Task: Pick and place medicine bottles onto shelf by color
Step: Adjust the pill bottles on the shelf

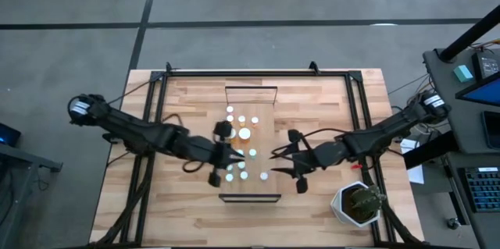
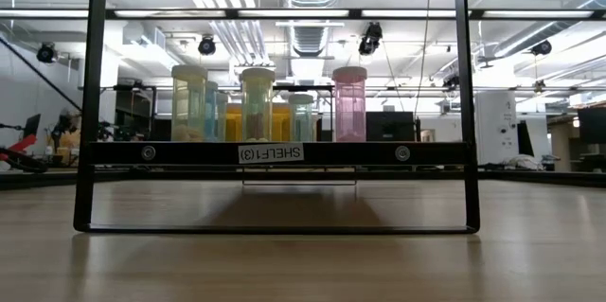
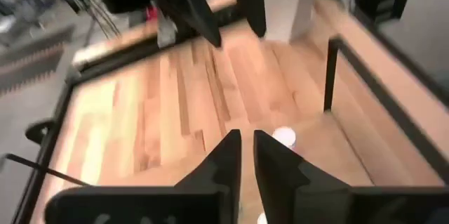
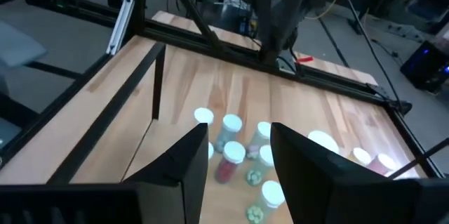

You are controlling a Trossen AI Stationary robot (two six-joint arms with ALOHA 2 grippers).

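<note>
The light-wood shelf (image 1: 266, 97) lies in the middle of the table, with a dark rail at each end (image 2: 275, 153). Several white-capped bottles (image 1: 244, 133) stand on it. The low view shows yellowish bottles (image 2: 189, 103), a greenish one and a pink one (image 2: 349, 103). My left gripper (image 1: 234, 158) hovers over the shelf's near left part. In the left wrist view its fingers (image 3: 245, 155) are all but closed with nothing between them, and a white cap (image 3: 284, 137) lies just beyond. My right gripper (image 1: 275, 161) is at the shelf's near right edge, open (image 4: 238, 157), facing a cluster of bottles (image 4: 232, 152).
A potted green plant in a white pot (image 1: 359, 202) stands at the table's near right corner, close to my right arm. Dark frame rails (image 1: 156, 124) run along the table's left, right and far sides. Small pills (image 4: 254, 176) lie inside the bottles.
</note>
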